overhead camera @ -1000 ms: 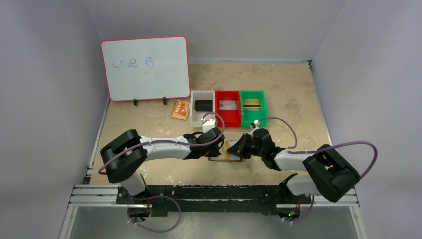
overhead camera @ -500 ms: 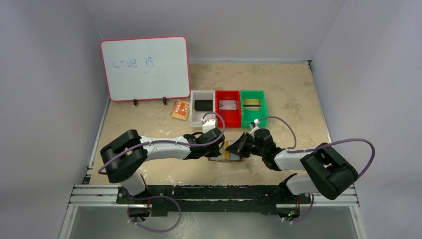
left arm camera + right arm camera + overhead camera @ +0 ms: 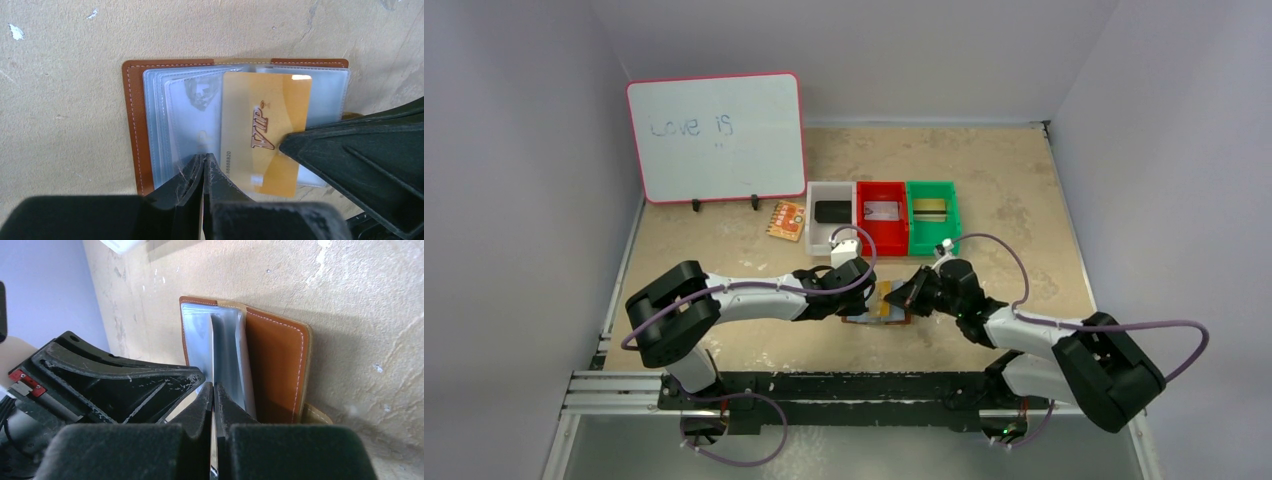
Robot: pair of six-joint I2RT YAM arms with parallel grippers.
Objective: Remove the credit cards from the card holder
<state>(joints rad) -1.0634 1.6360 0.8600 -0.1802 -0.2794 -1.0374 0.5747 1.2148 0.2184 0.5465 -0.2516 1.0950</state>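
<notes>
The right jaws have snapped shut, apparently on the gold credit card (image 3: 260, 117) half out of the open card holder (image 3: 133, 120) on the bench (image 3: 60, 75), steadied by the closed left jaws; pull-out looks next.

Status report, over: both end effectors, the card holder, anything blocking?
Left end effector shut at card holder edge. Right end effector shut at gold card edge, grip unclear. Holder open flat, gold card on its sleeves. Nothing blocking.
</notes>
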